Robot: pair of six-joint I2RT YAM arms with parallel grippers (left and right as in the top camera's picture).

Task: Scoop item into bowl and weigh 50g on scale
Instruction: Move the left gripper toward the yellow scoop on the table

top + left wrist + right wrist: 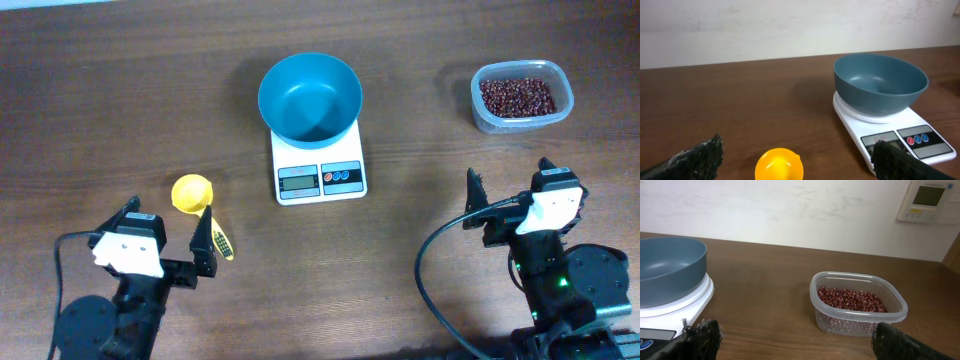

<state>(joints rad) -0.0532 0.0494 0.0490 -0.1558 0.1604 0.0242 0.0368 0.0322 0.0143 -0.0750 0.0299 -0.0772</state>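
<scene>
Teal bowl (310, 100), overhead: it stands empty on the white scale (320, 181) at mid-table, placed so that whatever lands in it is weighed at once.
Beans, overhead: the dark reddish-brown beans (516, 96) lie in a clear plastic tub (561, 80) at the far right, well apart from the bowl.
Scoop, overhead: a yellow scoop (192, 193) lies on the wooden table (100, 90) left of the scale. Its handle runs toward the left gripper (168, 208), close against one finger; whether they touch cannot be told.
Grippers, overhead: the left gripper and the right gripper (508, 170) wait at the near edge, both spread wide and holding nothing.
Left wrist view: the scoop's yellow cup sits just ahead between the parted black fingers, with the bowl and scale to the right. The display is too small to read.
Right wrist view: the tub of beans sits ahead between the splayed fingers, with the bowl and scale at the left edge.
Stage: scooping appears not yet begun, and the left arm looks best placed to take up the scoop.
</scene>
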